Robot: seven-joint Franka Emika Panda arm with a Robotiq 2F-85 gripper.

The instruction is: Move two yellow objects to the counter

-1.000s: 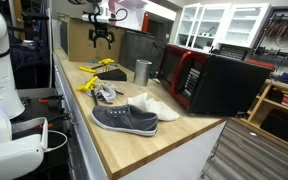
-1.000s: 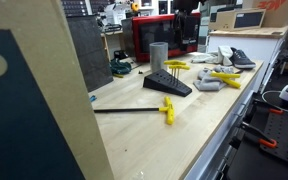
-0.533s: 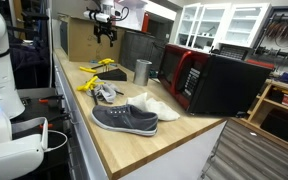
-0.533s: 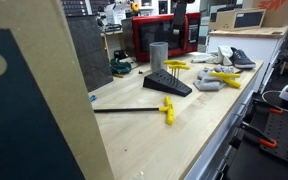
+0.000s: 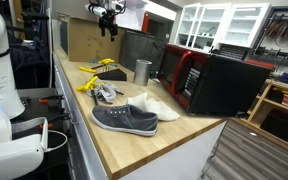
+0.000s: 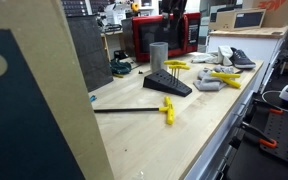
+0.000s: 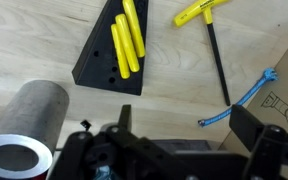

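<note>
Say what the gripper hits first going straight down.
The gripper likely meets bare counter between the steel cup and the blue cord, just off the black holder; depth is unclear.

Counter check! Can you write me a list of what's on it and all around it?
Surface: light wooden counter, with many things on it.
Job's things: yellow T-handle tools stand in a black wedge block; a yellow T-handle tool lies flat on the wood beside it.
Clutter: steel cup upright; grey sneaker and white cloth side by side.
Gripper: gripper open, empty, high above the counter.
Cables: blue cord on the wood.
Surroundings: red-and-black microwave; white cabinets behind.
</note>
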